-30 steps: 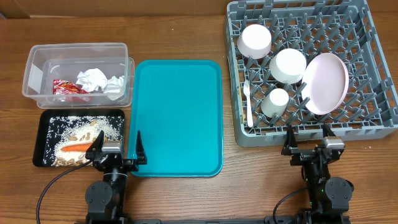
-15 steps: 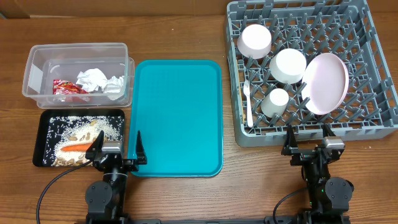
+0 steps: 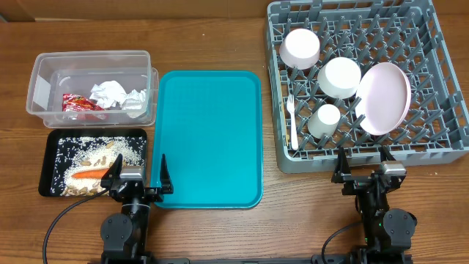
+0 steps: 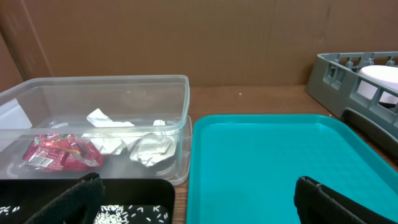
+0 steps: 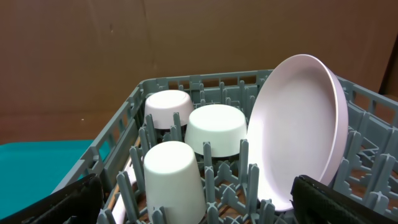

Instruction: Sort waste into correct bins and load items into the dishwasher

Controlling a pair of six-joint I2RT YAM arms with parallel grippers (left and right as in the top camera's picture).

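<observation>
The clear tub holds a red wrapper and crumpled napkins. The black tray holds a carrot, grains and scraps. In the grey dish rack stand two upturned bowls, a small cup, a plate on edge and a fork. My left gripper is open at the table's front, over the gap between black tray and teal tray. My right gripper is open just before the rack's front wall. Neither holds anything.
A large teal serving tray lies between the bins and the rack, with nothing on it. Brown cardboard walls stand behind the wooden table.
</observation>
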